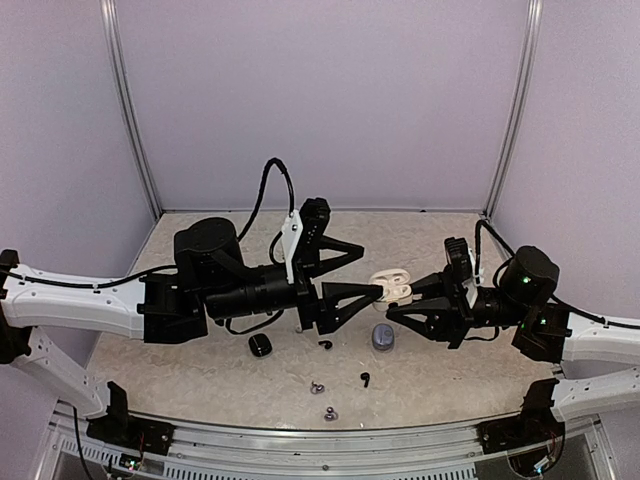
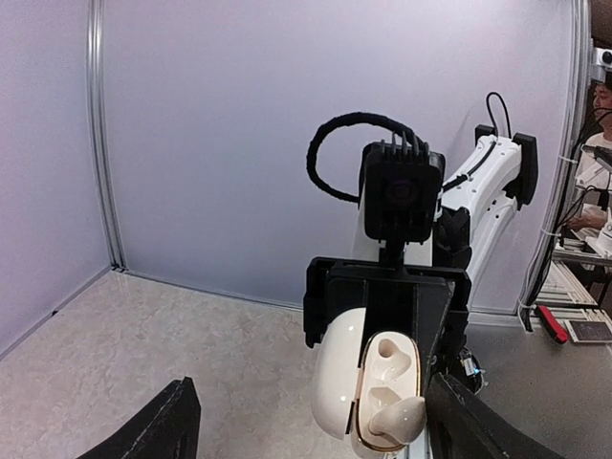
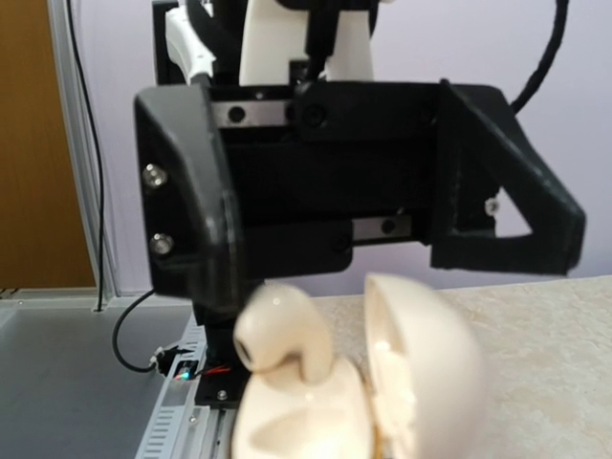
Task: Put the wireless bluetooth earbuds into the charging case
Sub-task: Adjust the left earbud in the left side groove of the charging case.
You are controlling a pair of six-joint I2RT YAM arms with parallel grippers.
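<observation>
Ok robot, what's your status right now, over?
Left pincer open. Right pincer shut on white case, held open. One white earbud poking out of it. Nothing in the way.

Pale lilac wall panels (image 1: pixel 320 100) close in the desk (image 1: pixel 200 385) on its left, far and right sides. They are smooth and bare under soft, even light. Slim aluminium posts (image 1: pixel 128 110) stand at the two far corners where the panels meet. The desk top is beige with a mottled, stone-like pattern, and a ribbed metal rail (image 1: pixel 330 445) runs along its near edge. Past the right panel, the left wrist view shows a grey surface (image 2: pixel 535 382), cluttered shelving (image 2: pixel 574 277) and part of a seated person (image 2: pixel 602 105). The right wrist view shows a brown panel (image 3: pixel 27 143) outside the enclosure, above a grey floor (image 3: pixel 76 382).
</observation>
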